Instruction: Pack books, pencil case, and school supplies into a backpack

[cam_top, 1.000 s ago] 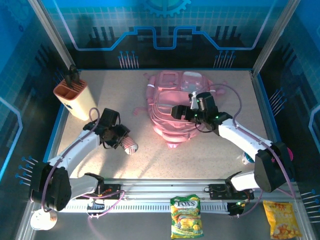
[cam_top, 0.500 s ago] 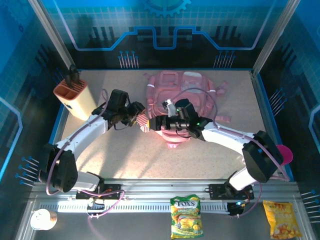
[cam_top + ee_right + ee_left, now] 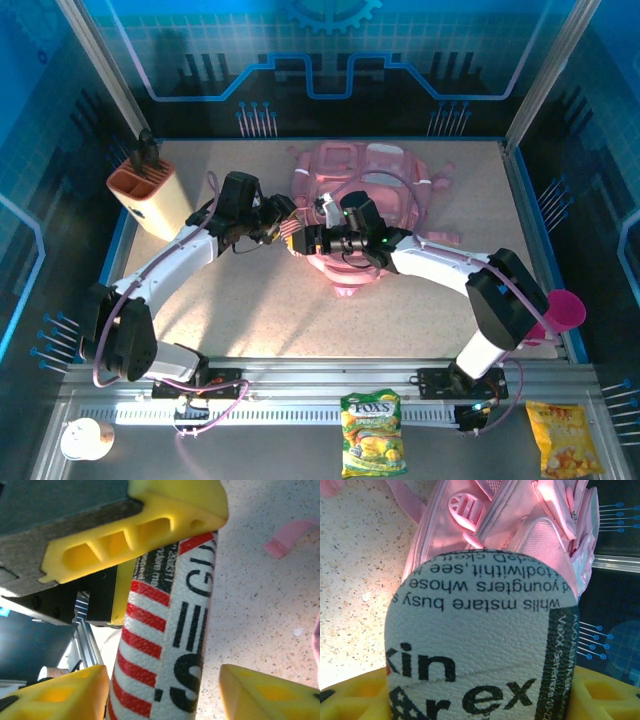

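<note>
Right gripper (image 3: 308, 240) swung to pencil case (image 3: 289, 236), jaws spread astride it; left gripper (image 3: 272, 222) pinching case beside backpack (image 3: 372, 172).

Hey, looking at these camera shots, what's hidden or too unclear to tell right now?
Whether the backpack is open: top view, right arm lies across it; left wrist view, pencil case blocks it.
What the beige holder contains: top view, too small.
</note>
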